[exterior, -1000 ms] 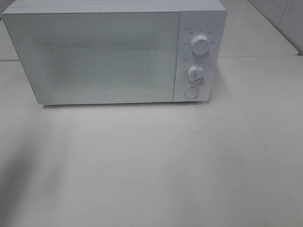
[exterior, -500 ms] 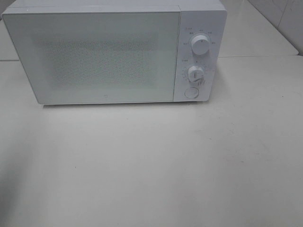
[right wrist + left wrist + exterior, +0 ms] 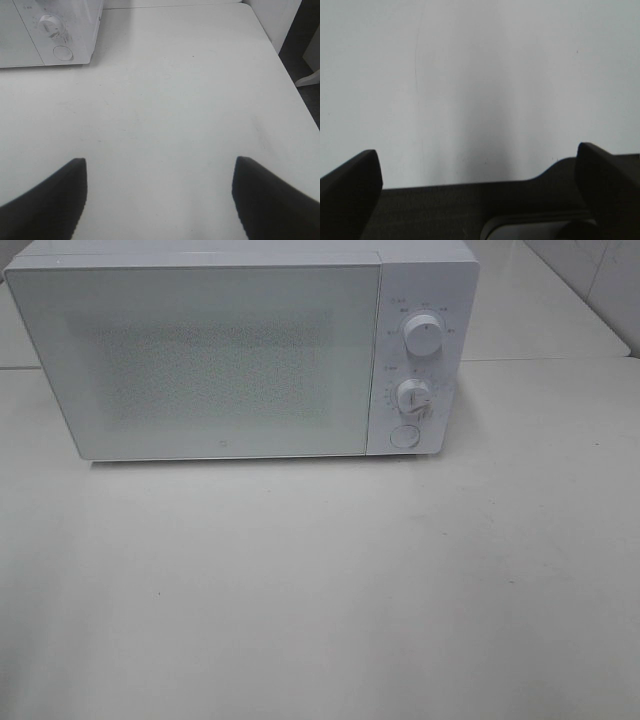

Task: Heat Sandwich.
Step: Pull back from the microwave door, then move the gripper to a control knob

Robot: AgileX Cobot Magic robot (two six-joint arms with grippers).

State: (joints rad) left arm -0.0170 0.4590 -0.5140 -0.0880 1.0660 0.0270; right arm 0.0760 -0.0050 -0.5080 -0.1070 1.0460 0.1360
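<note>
The sandwich is not in view in any frame. The white microwave (image 3: 220, 350) stands at the back of the table with its door shut; its corner also shows in the right wrist view (image 3: 50, 30). Neither gripper shows in the exterior high view. My left gripper (image 3: 477, 155) is open and empty over bare white table. My right gripper (image 3: 160, 162) is open and empty over the table, in front of and to the right of the microwave.
The microwave's panel has an upper knob (image 3: 424, 337), a lower knob (image 3: 413, 397) and a round button (image 3: 403, 436). The table's right edge (image 3: 280, 55) drops to a dark floor. A dark band (image 3: 460, 210) crosses the left wrist view between the fingers.
A dim shadow on the table at the lower left of the exterior high view has faded away. The microwave has not moved.
</note>
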